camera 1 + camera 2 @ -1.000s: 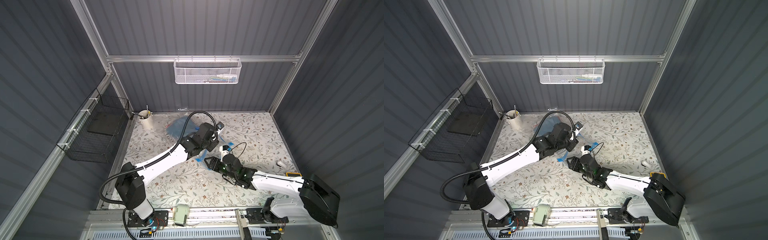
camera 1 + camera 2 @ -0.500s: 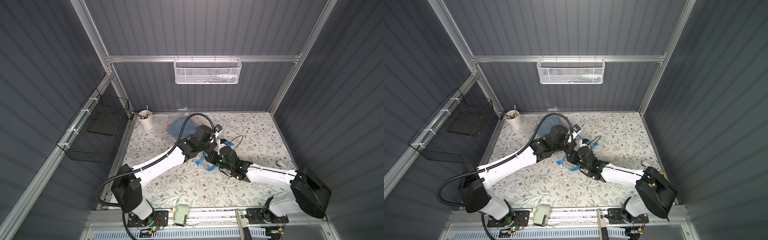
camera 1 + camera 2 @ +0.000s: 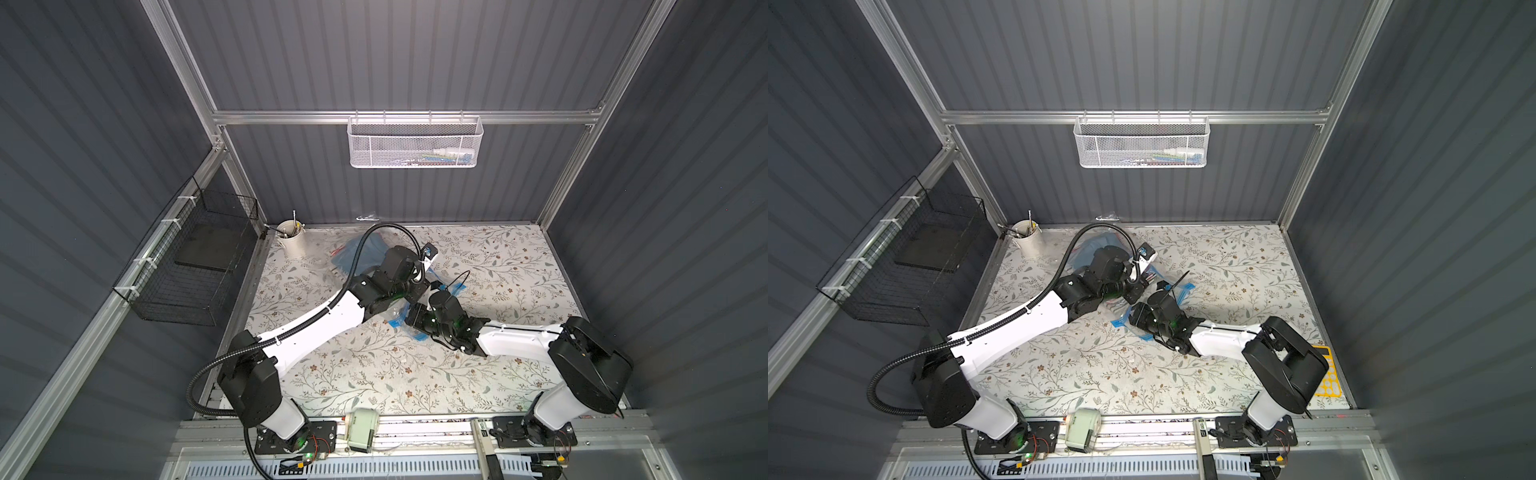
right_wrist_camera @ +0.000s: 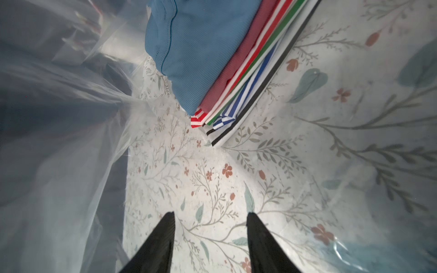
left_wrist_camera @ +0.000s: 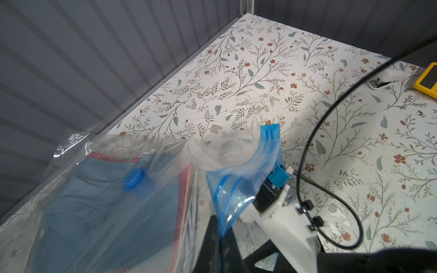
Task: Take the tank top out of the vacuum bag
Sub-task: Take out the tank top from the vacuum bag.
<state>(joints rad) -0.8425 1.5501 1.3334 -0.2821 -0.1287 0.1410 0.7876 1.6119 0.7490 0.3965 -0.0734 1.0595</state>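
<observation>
I am seeing the right gripper (image 4: 210, 227) sitting inside the mouth of the vacuum bag (image 5: 106, 212), jaws spread and gripping nothing, while the left gripper (image 5: 221, 227) is pinching the bag's blue zip strip (image 5: 267, 151) and holding that edge up off the table (image 3: 498, 266). Farther in, the blue ribbed tank top (image 4: 201, 47) is lying inside the bag on a folded stack of striped clothes (image 4: 236, 104), beneath the round blue valve cap (image 5: 135, 178), towards the back of the table.
</observation>
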